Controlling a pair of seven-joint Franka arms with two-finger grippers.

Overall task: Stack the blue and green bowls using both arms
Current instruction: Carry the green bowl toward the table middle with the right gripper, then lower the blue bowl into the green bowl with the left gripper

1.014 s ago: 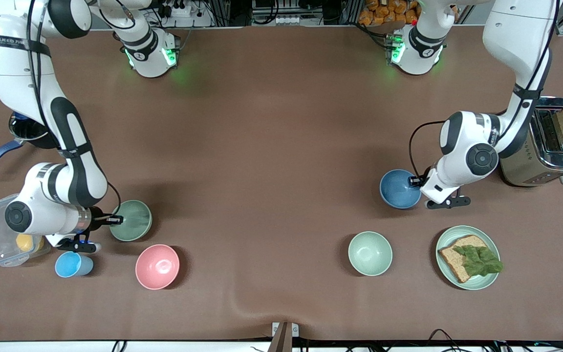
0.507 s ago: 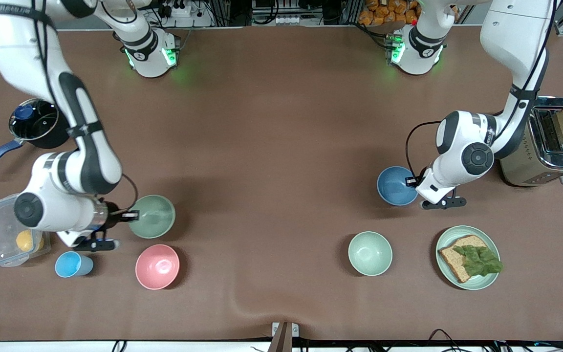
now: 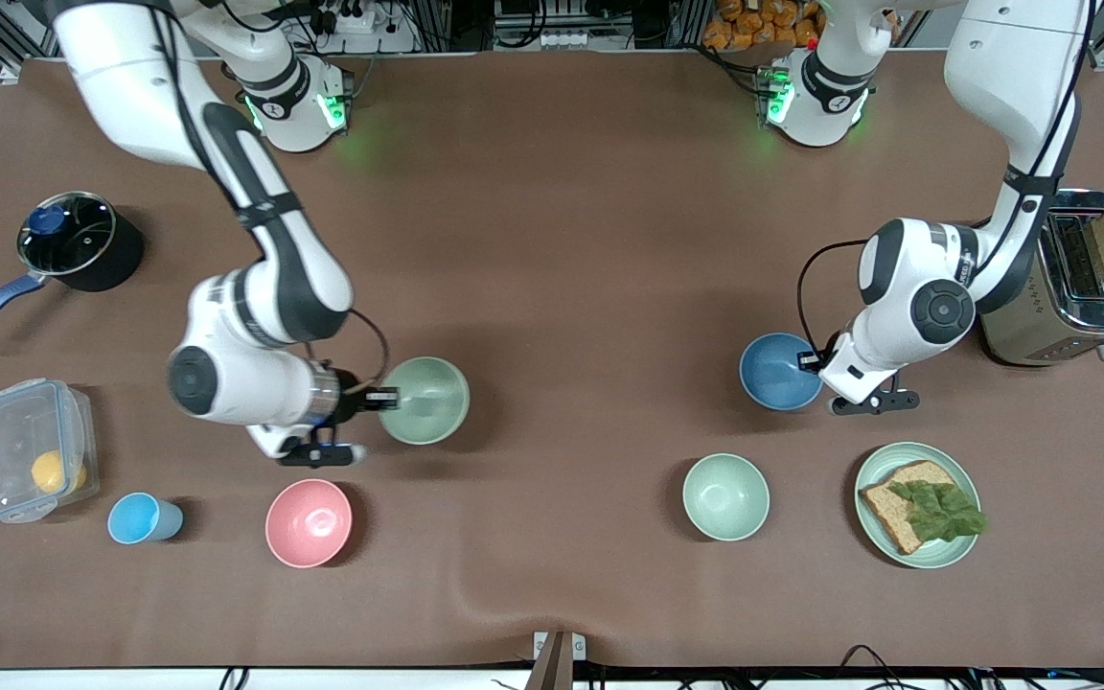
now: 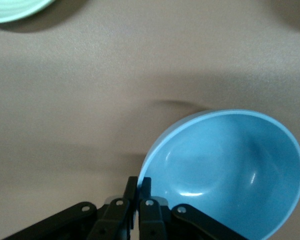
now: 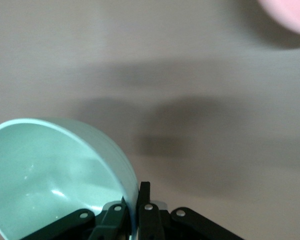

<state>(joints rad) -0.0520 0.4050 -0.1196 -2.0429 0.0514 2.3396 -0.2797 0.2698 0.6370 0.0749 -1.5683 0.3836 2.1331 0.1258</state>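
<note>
The sage green bowl (image 3: 425, 400) hangs over the brown table, toward the right arm's end. My right gripper (image 3: 385, 398) is shut on its rim; in the right wrist view the fingers (image 5: 146, 200) pinch the rim of the green bowl (image 5: 50, 175). The blue bowl (image 3: 778, 370) is toward the left arm's end of the table, close to the cloth. My left gripper (image 3: 811, 360) is shut on its rim; in the left wrist view the fingers (image 4: 131, 190) clamp the edge of the blue bowl (image 4: 230, 170).
A pink bowl (image 3: 309, 522), a light-blue cup (image 3: 142, 518) and a plastic box (image 3: 33, 462) lie nearer the front camera at the right arm's end. A pot (image 3: 73, 240) stands farther back. A mint bowl (image 3: 725, 496), a sandwich plate (image 3: 918, 505) and a toaster (image 3: 1069, 278) are by the left arm.
My right gripper has carried the green bowl up and toward the table's middle, away from the plastic box. My left gripper and the blue bowl have barely shifted.
</note>
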